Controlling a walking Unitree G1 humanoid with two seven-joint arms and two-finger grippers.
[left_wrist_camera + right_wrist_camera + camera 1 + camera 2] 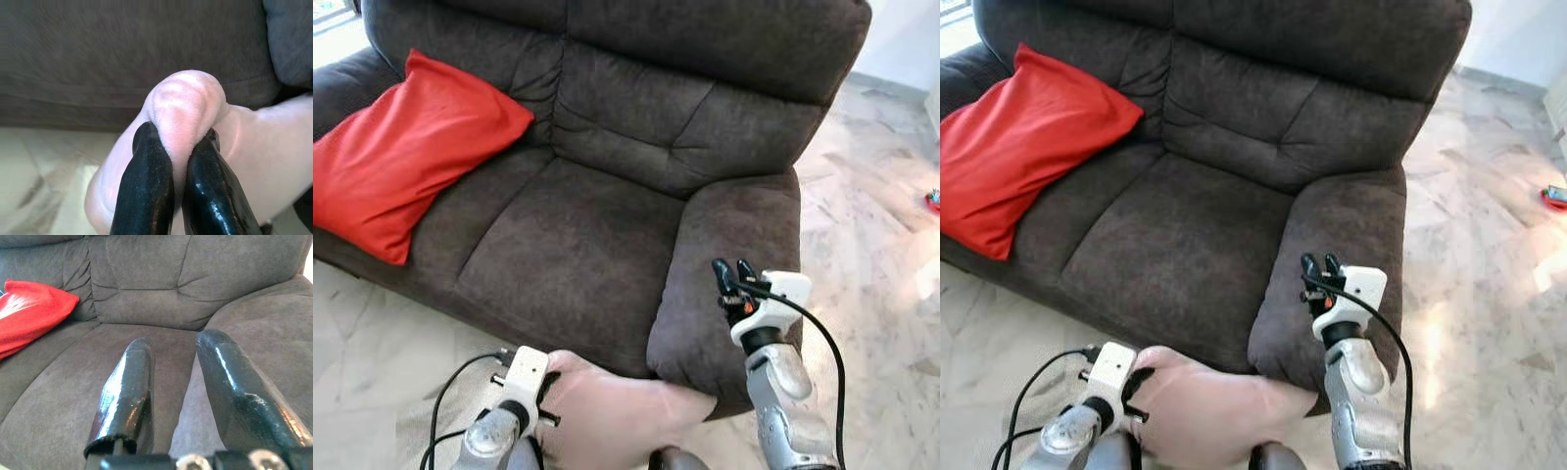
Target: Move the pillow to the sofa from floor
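Pink pillow [617, 416] in left hand [178, 156]

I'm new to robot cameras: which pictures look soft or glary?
Left wrist view: soft, the sofa behind smeared, the pink pillow pinched in the left gripper brightly lit. Eye views: sharp, sun glare on the marble floor. Right wrist view: highlights on the right gripper's fingers.

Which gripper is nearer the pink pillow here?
Left. The left gripper is shut on a corner of the pink pillow; the right gripper hangs open, apart from it, over the sofa armrest.
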